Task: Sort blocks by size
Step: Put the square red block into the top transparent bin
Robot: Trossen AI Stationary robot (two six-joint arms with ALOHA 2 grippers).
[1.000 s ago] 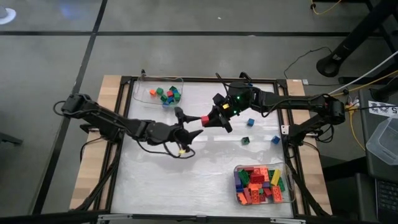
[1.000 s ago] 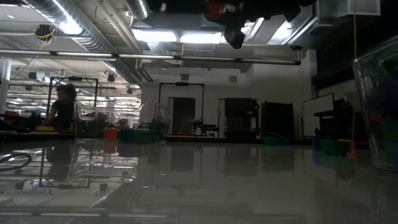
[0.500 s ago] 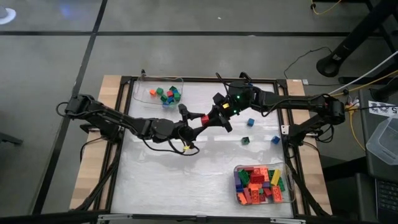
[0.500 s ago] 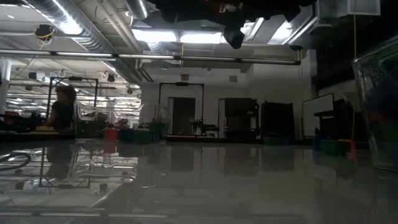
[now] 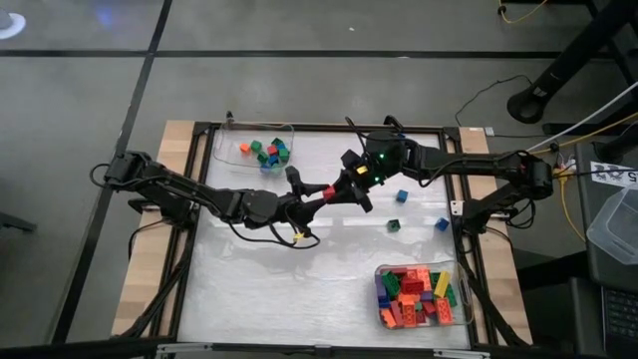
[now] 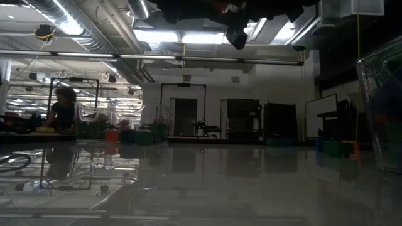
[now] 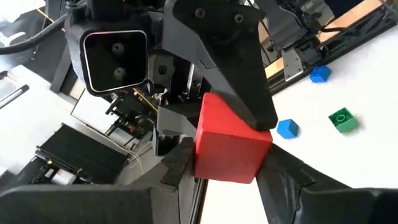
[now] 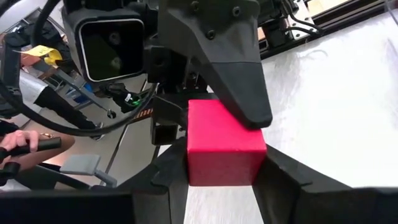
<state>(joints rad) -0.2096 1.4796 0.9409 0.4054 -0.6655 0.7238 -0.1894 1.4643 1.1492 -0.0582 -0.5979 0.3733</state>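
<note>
Both arms (image 5: pixel 299 204) cross mid-table; bare table (image 5: pixel 259 289) lies open before them.

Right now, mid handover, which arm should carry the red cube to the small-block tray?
Left. Its gripper meets the red cube at mid-table, and the tray of small cubes sits on the left arm's side.

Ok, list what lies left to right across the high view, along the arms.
Left arm → left tool → red block → right tool → blue block → right arm.
</note>
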